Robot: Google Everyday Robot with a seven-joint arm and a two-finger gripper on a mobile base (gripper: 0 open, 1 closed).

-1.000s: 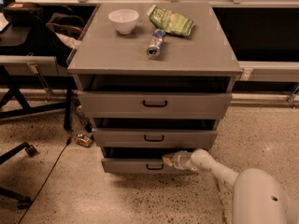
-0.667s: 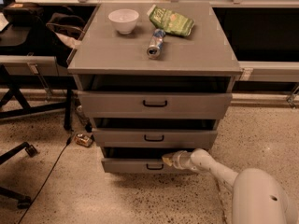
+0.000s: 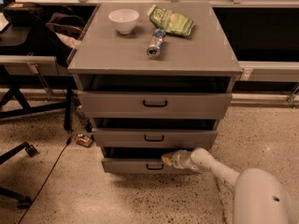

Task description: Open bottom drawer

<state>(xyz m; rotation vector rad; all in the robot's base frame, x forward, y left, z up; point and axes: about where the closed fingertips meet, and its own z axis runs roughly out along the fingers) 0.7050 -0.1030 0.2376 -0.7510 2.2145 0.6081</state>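
The grey cabinet (image 3: 154, 55) has three grey drawers. The bottom drawer (image 3: 126, 165) is the lowest, with a small black handle (image 3: 154, 167), and its front stands slightly out from the cabinet. My gripper (image 3: 167, 159) is at the top edge of this drawer front, just above and right of the handle. My white arm (image 3: 219, 169) reaches in from the lower right. The middle drawer (image 3: 154, 138) and the top drawer (image 3: 154, 104) also stand slightly out.
On the cabinet top lie a white bowl (image 3: 124, 20), a green chip bag (image 3: 171, 20) and a can on its side (image 3: 155, 43). A small jar-like object (image 3: 83, 140) lies on the floor at the left. A chair base (image 3: 16, 171) and a cable are at the far left.
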